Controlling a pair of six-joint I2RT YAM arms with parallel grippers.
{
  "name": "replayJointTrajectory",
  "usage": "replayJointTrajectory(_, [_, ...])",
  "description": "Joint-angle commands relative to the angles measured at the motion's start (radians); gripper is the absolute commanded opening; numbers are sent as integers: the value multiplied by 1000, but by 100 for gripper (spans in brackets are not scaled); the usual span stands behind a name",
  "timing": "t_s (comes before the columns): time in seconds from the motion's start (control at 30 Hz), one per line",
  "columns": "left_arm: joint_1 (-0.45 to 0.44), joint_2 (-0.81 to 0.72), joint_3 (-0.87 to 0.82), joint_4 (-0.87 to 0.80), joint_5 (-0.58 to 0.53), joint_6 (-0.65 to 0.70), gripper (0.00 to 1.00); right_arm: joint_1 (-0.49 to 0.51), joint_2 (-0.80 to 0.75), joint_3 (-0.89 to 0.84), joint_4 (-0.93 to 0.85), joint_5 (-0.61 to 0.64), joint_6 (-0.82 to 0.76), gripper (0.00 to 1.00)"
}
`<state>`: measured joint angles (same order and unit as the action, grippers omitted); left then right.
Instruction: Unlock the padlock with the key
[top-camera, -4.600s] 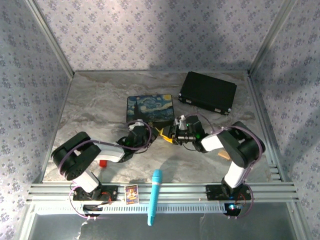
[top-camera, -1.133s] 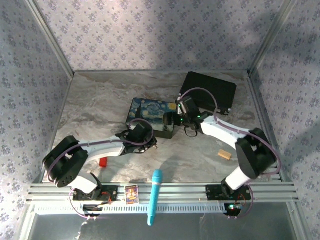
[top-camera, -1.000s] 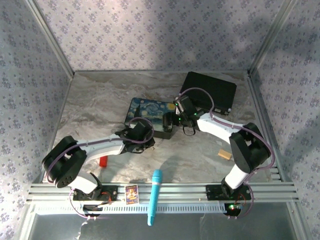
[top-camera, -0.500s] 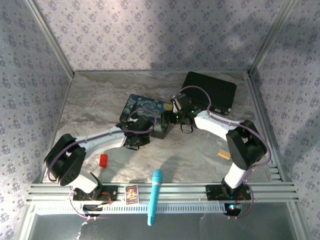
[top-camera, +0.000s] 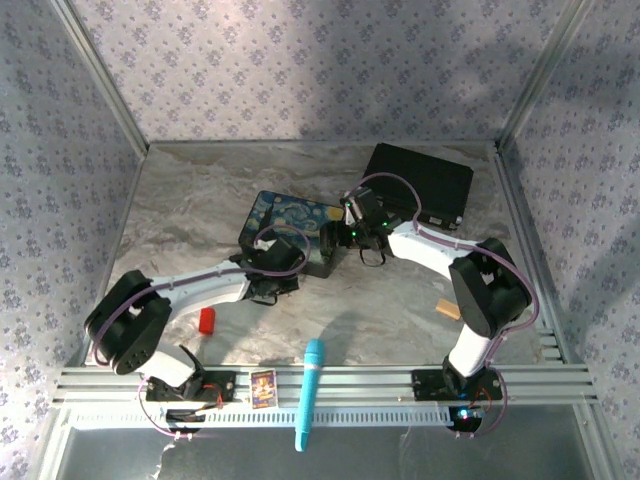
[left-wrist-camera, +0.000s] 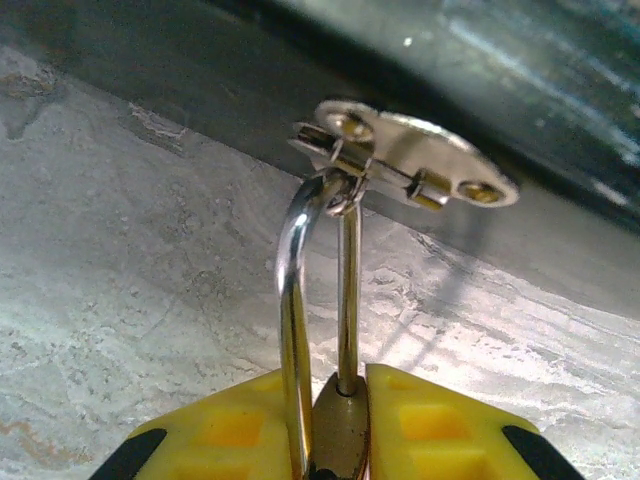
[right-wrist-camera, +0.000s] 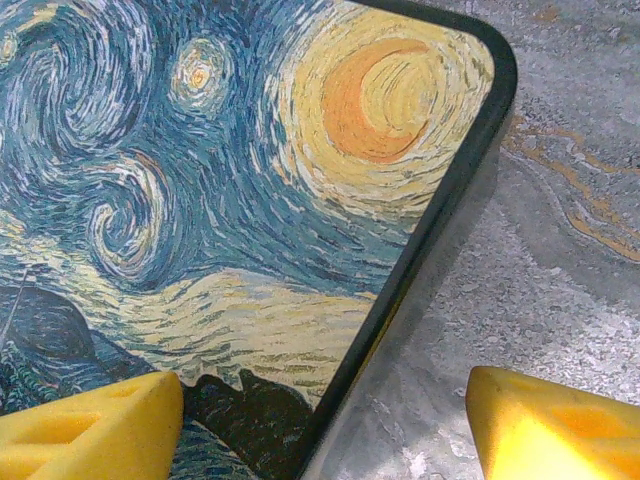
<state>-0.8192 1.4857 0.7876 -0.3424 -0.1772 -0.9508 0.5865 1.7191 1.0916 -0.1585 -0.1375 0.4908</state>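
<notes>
Since your L jaws (left-wrist-camera: 335, 425) are shut tight on the padlock (left-wrist-camera: 337, 445), w/ the brass body pinched between the yellow pads (left-wrist-camera: 230, 440), the next move turns on how that lock lies. Its long axis runs straight out from the jaws. The shackle (left-wrist-camera: 292, 300) climbs away from the body & hooks thru the hasp (left-wrist-camera: 405, 165) on the dark side wall of the tin (left-wrist-camera: 150, 50), just above the bench (left-wrist-camera: 120, 250). So the keyhole end, by my reading, is back between the pads, pointing away from the tin and hidden from the wrist cam.

Your R jaws (right-wrist-camera: 322, 425) are spread wide w/ nothing between them, hovering over a corner of the tin's painted lid, bench off to one side. From the top cam, R is at the tin's right end and L at its near wall.

L has the lock; R is the free arm, close by. Can't tell where the key lies. Prob. R must fetch it, then come in along that same axis from the body end.
</notes>
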Motion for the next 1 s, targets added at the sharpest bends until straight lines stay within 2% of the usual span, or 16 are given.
replayJointTrajectory(0.0, [-16, -7, -30, -61, -5, 10, 20, -13, 56, -36, -70, 46, 11, 76])
replayJointTrajectory(0.17, [-28, -34, -48, -58, -36, 4, 21, -16, 65, -38, -69, 41, 11, 77])
replayJointTrajectory(0.23, [-29, -37, -46, -62, -41, 8, 25, -17, 66, -38, -66, 39, 11, 77])
replayJointTrajectory(0.4, [-31, -53, -43, -74, -48, 18, 24, -20, 67, -37, -63, 36, 11, 77])
replayJointTrajectory(0.73, [-24, 33, 52, -391, -252, 21, 16, -28, 64, -48, -53, 33, 12, 78])
replayJointTrajectory(0.97, [-31, 139, 113, -474, -320, 16, 17, -33, 59, -47, -55, 29, 11, 78])
